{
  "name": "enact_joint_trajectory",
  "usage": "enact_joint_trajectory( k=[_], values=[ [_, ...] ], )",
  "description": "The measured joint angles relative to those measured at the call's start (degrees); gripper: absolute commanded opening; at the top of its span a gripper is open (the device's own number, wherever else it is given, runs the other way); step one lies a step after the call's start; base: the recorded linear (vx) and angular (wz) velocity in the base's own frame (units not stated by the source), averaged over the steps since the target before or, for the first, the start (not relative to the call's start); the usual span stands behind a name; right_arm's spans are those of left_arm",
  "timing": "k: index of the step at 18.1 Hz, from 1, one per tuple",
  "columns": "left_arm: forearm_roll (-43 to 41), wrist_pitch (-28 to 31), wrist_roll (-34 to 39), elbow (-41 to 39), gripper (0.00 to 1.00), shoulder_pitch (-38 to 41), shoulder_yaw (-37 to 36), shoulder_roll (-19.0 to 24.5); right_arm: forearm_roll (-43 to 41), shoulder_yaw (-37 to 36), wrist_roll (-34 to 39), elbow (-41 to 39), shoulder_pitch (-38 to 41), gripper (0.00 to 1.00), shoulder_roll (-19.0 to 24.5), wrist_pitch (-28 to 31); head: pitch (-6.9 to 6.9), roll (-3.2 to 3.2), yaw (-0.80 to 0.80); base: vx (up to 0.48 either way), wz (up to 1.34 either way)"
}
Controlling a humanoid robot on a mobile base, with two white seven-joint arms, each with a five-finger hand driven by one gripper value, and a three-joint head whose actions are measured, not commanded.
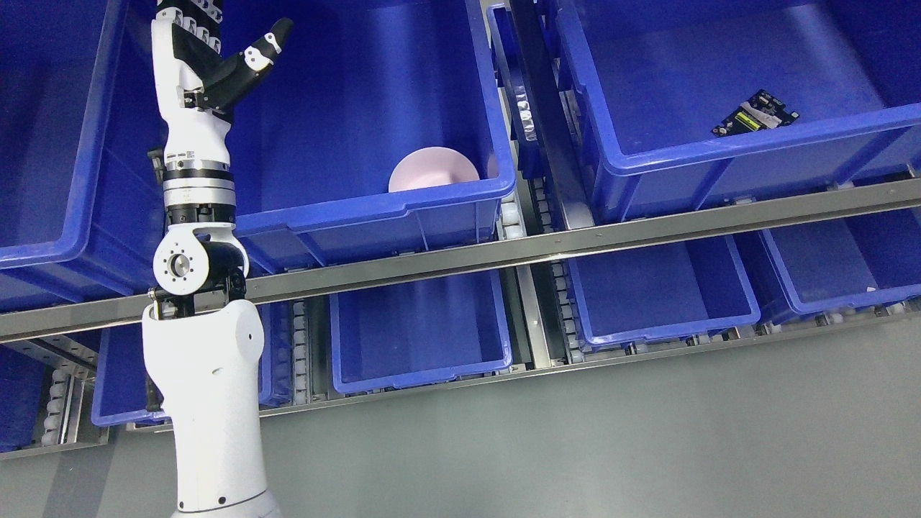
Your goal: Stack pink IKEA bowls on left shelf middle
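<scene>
A pink bowl (434, 170) lies upside down in the near right corner of the middle blue bin (374, 208) on the upper shelf level; the bin's front wall hides its lower part. My left hand (216, 43) reaches up at the bin's left side, well to the left of the bowl and apart from it. Its thumb (268, 44) sticks out to the right, its fingers are cut off by the top edge, and it holds nothing. The right arm does not show.
A blue bin (719, 158) at the upper right holds a small black circuit board (755, 114). Another blue bin (43, 144) stands at the far left. A steel shelf rail (547, 248) runs across, with several blue bins (421, 338) on the lower level and grey floor (611, 446) below.
</scene>
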Motion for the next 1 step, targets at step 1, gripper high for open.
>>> enact_joint_trajectory(
  k=[1],
  values=[
    [0.01, 0.01, -0.02, -0.32, 1.0, 0.13, -0.1, -0.02, 0.0, 0.0, 0.0, 0.0, 0.0, 1.0, 0.0, 0.0, 0.0, 0.0, 0.0, 0.0, 0.0]
  ],
)
